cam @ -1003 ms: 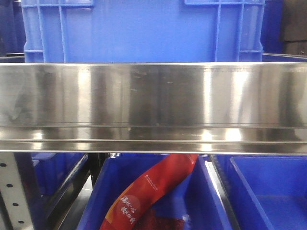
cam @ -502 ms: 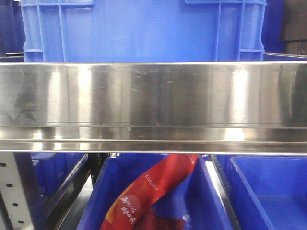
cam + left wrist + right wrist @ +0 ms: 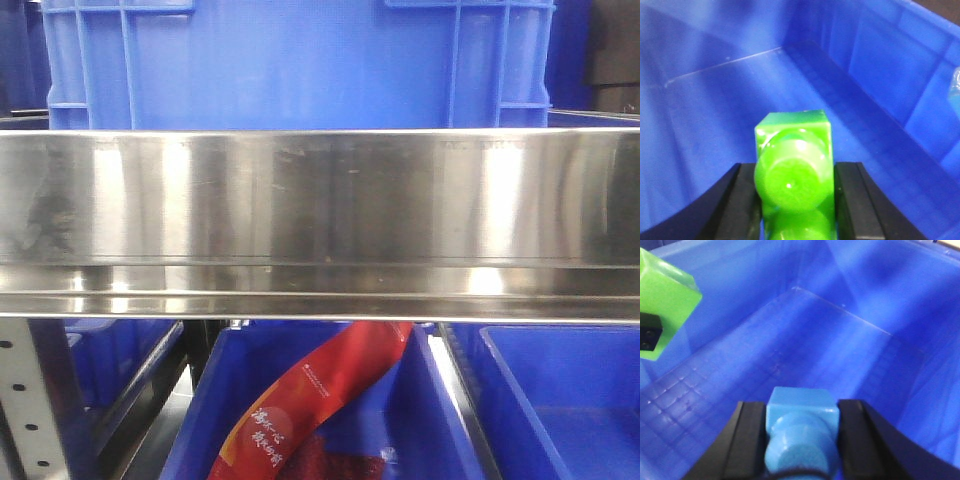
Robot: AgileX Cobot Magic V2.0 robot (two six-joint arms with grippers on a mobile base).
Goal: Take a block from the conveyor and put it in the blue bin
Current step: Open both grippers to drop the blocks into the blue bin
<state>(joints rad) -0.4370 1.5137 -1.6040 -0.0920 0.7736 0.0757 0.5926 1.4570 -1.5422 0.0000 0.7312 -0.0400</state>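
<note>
In the right wrist view my right gripper is shut on the block, bright blue with its round stud facing the camera, hanging over the smooth floor of the blue bin. In the left wrist view my left gripper is shut on a bright green studded block, also above a blue bin floor. That green block shows at the upper left of the right wrist view, to the left of the blue one, with a black finger on it. The conveyor is out of view.
The front view is filled by a steel shelf rail. A large blue crate stands behind it. Below are a blue bin holding a red packet and another blue bin at the right.
</note>
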